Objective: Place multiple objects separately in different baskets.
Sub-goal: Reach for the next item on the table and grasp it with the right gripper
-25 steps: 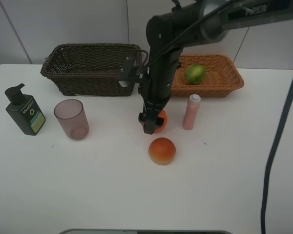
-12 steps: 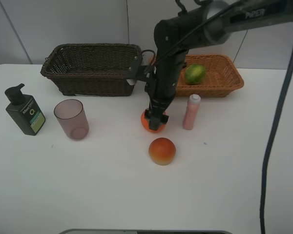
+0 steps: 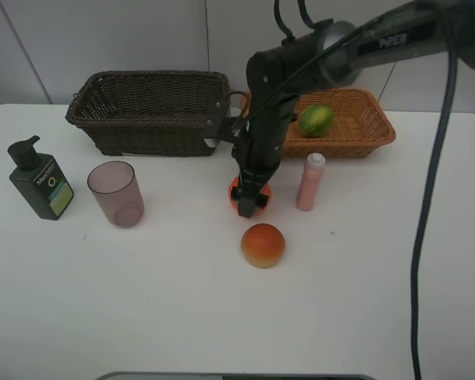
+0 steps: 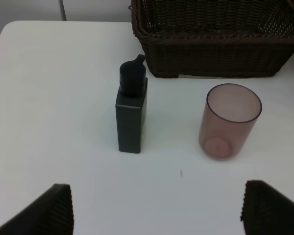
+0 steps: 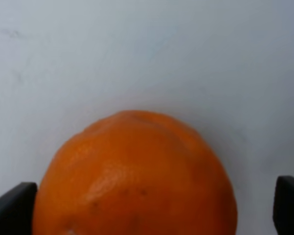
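Observation:
My right gripper (image 3: 249, 203) reaches down from the back and stands open, a finger on each side of the orange fruit (image 3: 257, 198) on the table's middle. In the right wrist view the orange fruit (image 5: 134, 176) fills the gap, and I cannot tell whether the fingertips (image 5: 12, 213) touch it. The green fruit (image 3: 316, 119) lies in the light tan basket (image 3: 360, 134). The dark brown basket (image 3: 158, 131) looks empty. On the table stand the pink bottle (image 3: 309, 182), peach-like fruit (image 3: 263, 245), cup (image 3: 116, 193) and pump bottle (image 3: 39, 180). My left gripper (image 4: 159, 213) is open, short of the pump bottle (image 4: 132, 115) and cup (image 4: 229, 120).
The right arm's black links and cable cross in front of the gap between the two baskets. The dark basket (image 4: 215, 39) sits behind the bottle and cup in the left wrist view. White table stretches in front of the peach-like fruit.
The right gripper has shifted right from beside the orange fruit and come down over it, so its open fingers now straddle the fruit. Nothing else has moved.

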Robot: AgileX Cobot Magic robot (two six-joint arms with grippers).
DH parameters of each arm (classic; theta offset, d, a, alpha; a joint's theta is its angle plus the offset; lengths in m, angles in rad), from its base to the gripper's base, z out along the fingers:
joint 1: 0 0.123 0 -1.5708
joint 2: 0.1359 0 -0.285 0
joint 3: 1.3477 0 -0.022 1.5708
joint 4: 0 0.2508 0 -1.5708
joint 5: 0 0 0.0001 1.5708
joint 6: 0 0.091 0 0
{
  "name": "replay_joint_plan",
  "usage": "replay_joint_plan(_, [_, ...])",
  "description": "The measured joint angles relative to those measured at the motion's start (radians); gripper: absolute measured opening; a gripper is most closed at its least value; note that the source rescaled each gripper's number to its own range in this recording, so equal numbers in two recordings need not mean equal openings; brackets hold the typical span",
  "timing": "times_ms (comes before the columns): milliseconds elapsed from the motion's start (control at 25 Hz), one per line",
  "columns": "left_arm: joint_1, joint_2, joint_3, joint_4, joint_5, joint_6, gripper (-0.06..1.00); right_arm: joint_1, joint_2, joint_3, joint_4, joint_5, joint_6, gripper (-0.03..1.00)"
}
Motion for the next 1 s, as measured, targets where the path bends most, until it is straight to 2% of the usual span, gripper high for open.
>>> replay_joint_plan(640, [0.000,0.000,0.000,0.000,0.000,0.000,0.89,0.000,0.033,0.000,0.001,-0.029,0.001,0.98])
replay_joint_plan(720, [0.000,0.000,0.000,0.000,0.000,0.000,0.89,0.000,0.033,0.000,0.001,-0.030,0.001,0.89])
replay_joint_plan(840, [0.000,0.000,0.000,0.000,0.000,0.000,0.89,0.000,0.033,0.000,0.002,-0.034,0.001,0.60])
replay_joint_plan(1000, [0.000,0.000,0.000,0.000,0.000,0.000,0.89,0.000,0.033,0.000,0.002,-0.036,0.001,0.61])
